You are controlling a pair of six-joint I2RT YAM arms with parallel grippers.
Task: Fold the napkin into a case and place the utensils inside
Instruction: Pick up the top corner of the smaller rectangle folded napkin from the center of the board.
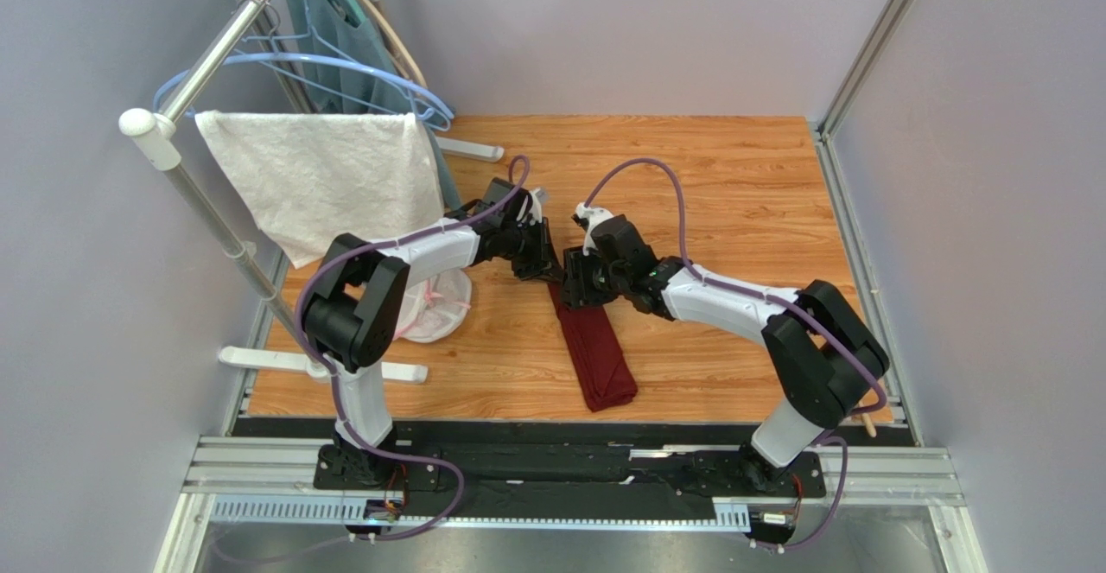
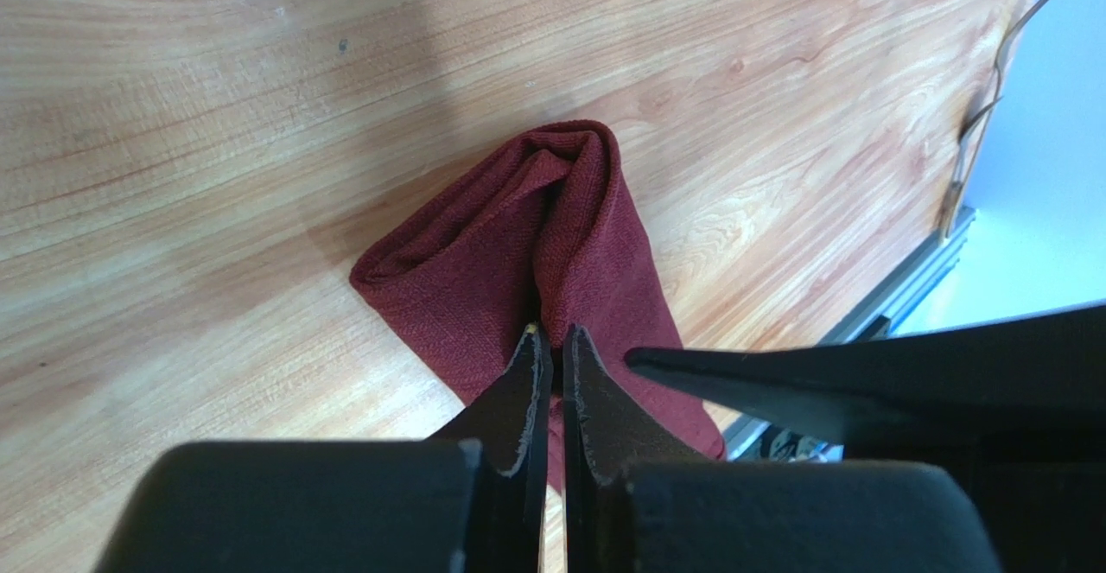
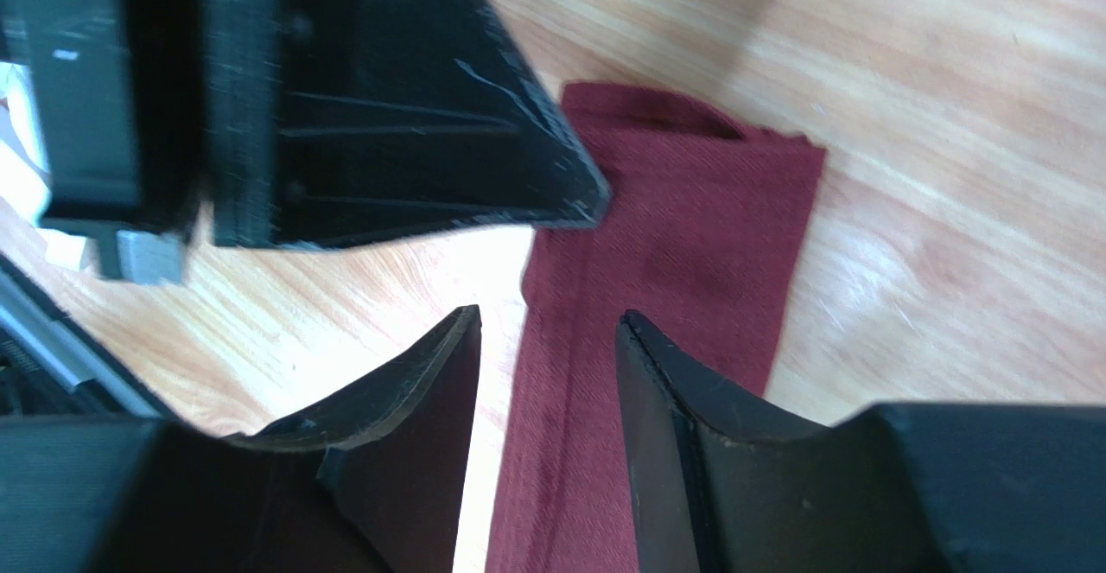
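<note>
The maroon napkin lies folded as a narrow long strip on the wooden table, running from between the two grippers toward the near edge. My left gripper is at its far end. In the left wrist view the left gripper is shut on a raised ridge of the napkin. My right gripper sits just beside it. Its jaws stand open, one on each side of the long edge of the napkin, gripping nothing. Slim tan utensils lie at the table's edge.
A white towel hangs on a metal rack at the back left, with blue hangers behind it. A white mesh bundle lies by the left arm. Grey walls close in the table on three sides.
</note>
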